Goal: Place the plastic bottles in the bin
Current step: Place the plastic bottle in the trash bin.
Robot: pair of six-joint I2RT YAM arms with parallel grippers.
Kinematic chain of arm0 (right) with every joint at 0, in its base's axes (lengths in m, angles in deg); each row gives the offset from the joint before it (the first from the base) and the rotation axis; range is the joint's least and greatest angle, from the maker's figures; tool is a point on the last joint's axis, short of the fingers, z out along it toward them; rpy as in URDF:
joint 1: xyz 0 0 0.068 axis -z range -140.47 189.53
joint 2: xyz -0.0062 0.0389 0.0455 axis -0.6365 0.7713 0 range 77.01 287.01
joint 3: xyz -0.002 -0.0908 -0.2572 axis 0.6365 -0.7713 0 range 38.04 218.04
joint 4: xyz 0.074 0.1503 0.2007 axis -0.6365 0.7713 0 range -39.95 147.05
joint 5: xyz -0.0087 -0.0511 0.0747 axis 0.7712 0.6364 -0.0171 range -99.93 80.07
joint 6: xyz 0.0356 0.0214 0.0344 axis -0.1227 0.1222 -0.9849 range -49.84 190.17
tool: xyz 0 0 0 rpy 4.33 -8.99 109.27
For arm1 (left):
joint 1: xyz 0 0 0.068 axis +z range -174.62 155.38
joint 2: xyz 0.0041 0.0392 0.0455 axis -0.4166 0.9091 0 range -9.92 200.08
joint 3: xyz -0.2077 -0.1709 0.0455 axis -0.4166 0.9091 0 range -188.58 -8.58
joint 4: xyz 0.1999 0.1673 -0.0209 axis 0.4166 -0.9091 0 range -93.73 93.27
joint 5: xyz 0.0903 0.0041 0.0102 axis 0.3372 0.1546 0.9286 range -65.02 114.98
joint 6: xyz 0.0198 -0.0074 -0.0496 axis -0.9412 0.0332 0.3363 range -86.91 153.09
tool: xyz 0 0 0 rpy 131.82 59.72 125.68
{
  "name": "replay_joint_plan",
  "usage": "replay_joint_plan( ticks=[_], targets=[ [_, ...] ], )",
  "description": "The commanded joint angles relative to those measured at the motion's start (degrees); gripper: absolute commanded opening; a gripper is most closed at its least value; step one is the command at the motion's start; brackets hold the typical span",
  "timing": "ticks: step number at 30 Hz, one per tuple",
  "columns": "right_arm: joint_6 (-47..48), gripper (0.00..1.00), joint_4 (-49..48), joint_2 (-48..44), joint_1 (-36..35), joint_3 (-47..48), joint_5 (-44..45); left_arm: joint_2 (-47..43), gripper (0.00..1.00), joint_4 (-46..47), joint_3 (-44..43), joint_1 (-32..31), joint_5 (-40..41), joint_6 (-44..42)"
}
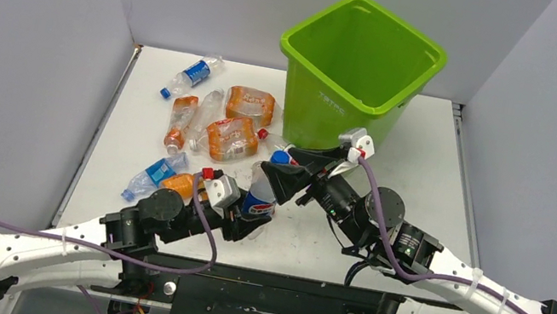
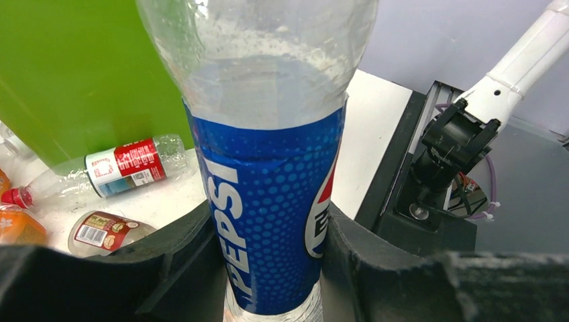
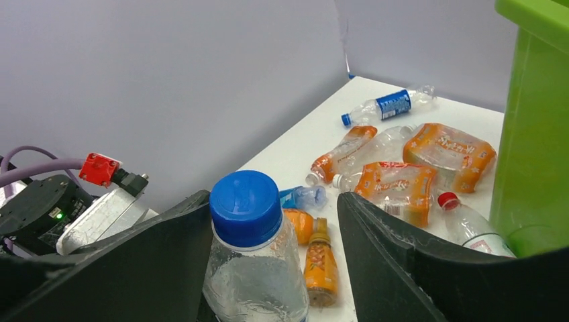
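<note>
A clear Pepsi bottle with a blue label and blue cap stands upright in front of the lime-green bin. My left gripper is shut on its labelled lower body. My right gripper reaches around the bottle's neck from the right; its left jaw lies against the bottle and a gap shows before the other jaw. More crushed plastic bottles lie left of the bin: two large orange ones, a blue-labelled one and a red-labelled one.
A small orange bottle and a crumpled blue-labelled one lie close to my left arm. The bin's wall rises just behind my right gripper. Grey walls enclose the white table on three sides.
</note>
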Motion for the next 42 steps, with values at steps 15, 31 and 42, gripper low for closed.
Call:
replay_joint_plan(
  ticks=[15, 31, 42],
  targets=[
    [-0.81, 0.05, 9.82, 1.17, -0.13, 7.07, 0.31, -3.67, 0.87, 6.38, 1.48, 0.15, -3.21, -7.3],
    [15.55, 0.05, 12.39, 4.47, -0.14, 30.66, 21.3, -8.36, 0.96, 8.14, 3.03, 0.14, 0.56, -9.95],
    [27.42, 0.05, -1.12, 6.56, -0.07, 33.81, 31.69, -6.27, 0.96, 6.32, 1.95, 0.14, -0.21, -10.21]
  ],
)
